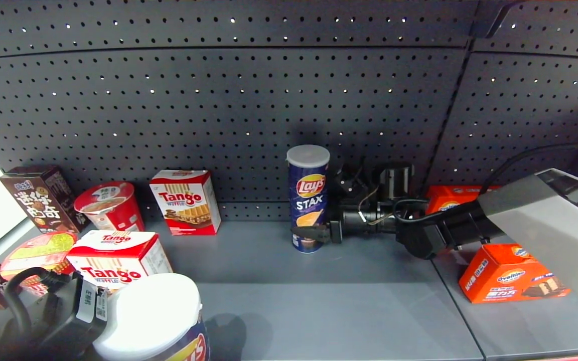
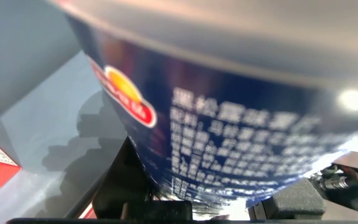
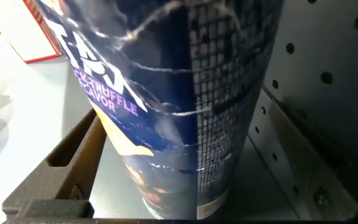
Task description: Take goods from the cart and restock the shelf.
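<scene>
Head view: the right gripper (image 1: 314, 220) is open around a blue chip can (image 1: 308, 193). The can stands upright on the grey shelf (image 1: 349, 301), to the right of the red wafer box (image 1: 186, 200), probably to seat it near the pegboard back (image 1: 269, 100). The left gripper (image 2: 216, 208) is closed on a second can (image 1: 153, 313) in front of that box, seemingly next to go.

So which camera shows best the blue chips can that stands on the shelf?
The head view: the whole blue chips can, upright on the shelf, right hand at its lower part. The right wrist view gives its lower body, close up. The left wrist view faces a second can.
</scene>
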Motion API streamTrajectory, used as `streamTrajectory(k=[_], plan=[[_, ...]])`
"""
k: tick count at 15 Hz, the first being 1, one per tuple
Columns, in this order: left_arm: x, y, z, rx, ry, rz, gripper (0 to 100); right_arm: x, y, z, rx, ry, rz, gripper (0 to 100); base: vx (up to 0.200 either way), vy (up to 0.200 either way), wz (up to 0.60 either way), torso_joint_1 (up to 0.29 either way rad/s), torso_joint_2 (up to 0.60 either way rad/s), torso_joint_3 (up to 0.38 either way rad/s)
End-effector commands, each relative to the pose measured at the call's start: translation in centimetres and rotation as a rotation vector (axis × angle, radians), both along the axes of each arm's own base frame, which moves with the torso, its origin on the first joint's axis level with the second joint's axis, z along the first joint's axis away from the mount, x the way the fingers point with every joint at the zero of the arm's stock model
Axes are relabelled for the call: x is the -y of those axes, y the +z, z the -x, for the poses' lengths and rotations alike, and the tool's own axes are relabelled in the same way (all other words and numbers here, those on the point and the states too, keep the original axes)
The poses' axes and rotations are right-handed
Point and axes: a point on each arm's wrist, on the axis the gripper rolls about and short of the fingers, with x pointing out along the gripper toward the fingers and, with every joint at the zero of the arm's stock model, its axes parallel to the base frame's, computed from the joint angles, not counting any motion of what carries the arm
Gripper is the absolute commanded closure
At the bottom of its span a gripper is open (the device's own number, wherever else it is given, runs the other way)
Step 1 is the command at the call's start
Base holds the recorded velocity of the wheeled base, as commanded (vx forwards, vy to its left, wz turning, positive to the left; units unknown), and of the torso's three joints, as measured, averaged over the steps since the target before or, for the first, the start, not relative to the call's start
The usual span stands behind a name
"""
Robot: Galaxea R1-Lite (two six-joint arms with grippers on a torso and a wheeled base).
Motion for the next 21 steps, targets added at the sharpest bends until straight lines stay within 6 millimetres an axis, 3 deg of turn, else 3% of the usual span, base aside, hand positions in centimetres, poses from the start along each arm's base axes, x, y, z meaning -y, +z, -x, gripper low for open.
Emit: streamTrajectory(k=[1, 5, 6, 15, 21], plan=[[0.0, -0.1, 0.0, -0.002, 0.000, -0.001, 100, 0.2, 0.7, 0.7, 0.003, 0.002, -0.002, 0, 0.000, 0.000, 0.00, 0.000, 0.00, 0.000], [0.0, -0.1, 0.0, 0.000, 0.000, -0.001, 100, 0.3, 0.5, 0.9, -0.004, -0.011, 0.005, 0, 0.000, 0.000, 0.00, 0.000, 0.00, 0.000], [-0.1, -0.1, 0.1, 0.000, 0.001, -0.001, 100, 0.3, 0.6, 0.9, -0.004, -0.010, 0.003, 100, 0.000, 0.000, 0.00, 0.000, 0.00, 0.000], [-0.1, -0.1, 0.1, -0.002, 0.002, 0.000, 100, -0.1, 1.0, 1.5, -0.004, -0.020, 0.003, 100, 0.000, 0.000, 0.00, 0.000, 0.00, 0.000], [0.0, 0.4, 0.0, 0.021, -0.001, 0.011, 100, 0.2, 2.9, 5.7, -0.008, -0.039, 0.018, 100, 0.000, 0.000, 0.00, 0.000, 0.00, 0.000]])
